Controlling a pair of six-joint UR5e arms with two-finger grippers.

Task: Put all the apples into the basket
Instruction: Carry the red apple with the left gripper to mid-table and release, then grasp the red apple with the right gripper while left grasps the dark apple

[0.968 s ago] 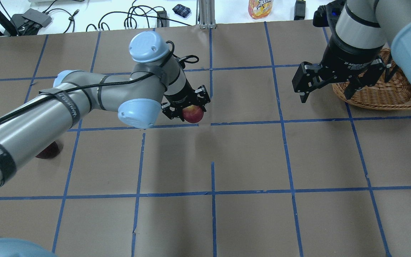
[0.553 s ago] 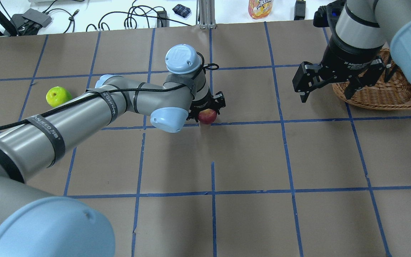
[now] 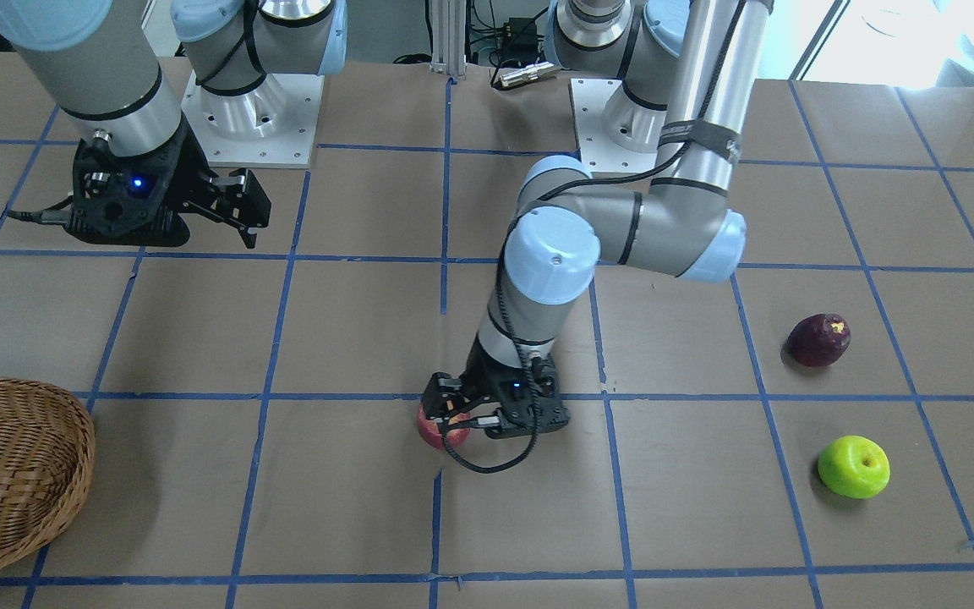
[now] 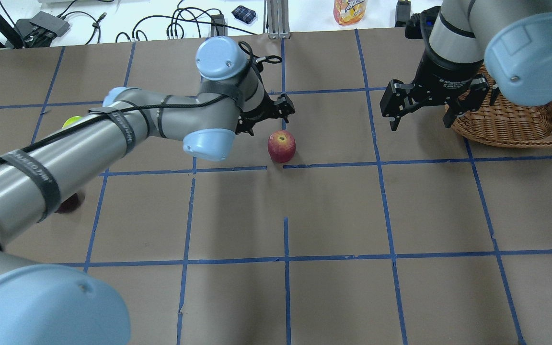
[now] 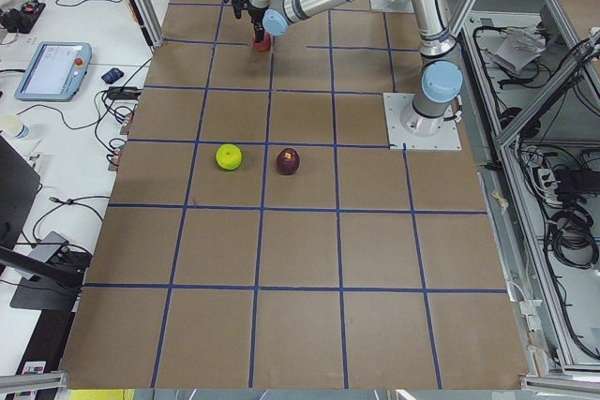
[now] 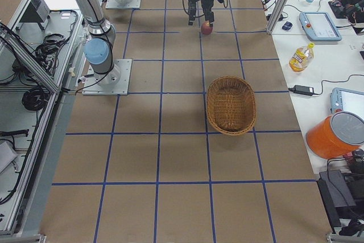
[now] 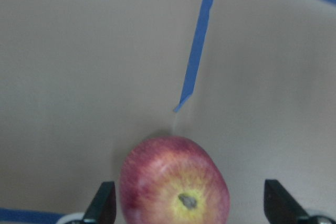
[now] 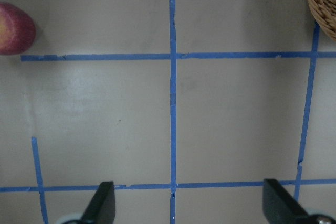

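The red apple (image 4: 281, 146) rests on the table near its middle, on a blue tape line. My left gripper (image 4: 267, 120) is open just behind and above it; in the left wrist view the apple (image 7: 173, 182) sits between the spread fingertips (image 7: 102, 203). The green apple (image 3: 853, 466) and the maroon apple (image 3: 818, 340) lie on my left side, mostly hidden by my left arm from overhead. The wicker basket (image 4: 511, 124) is at the far right. My right gripper (image 4: 417, 115) is open and empty, hovering just left of the basket.
Blue tape lines grid the brown table. A juice bottle (image 4: 349, 10), cables and devices lie on the white bench beyond the far edge. The arm bases (image 3: 250, 127) stand at the robot side.
My left gripper carried the red apple to the right, set it on the table and opened, then drew back from it. My right gripper shifted slightly left.
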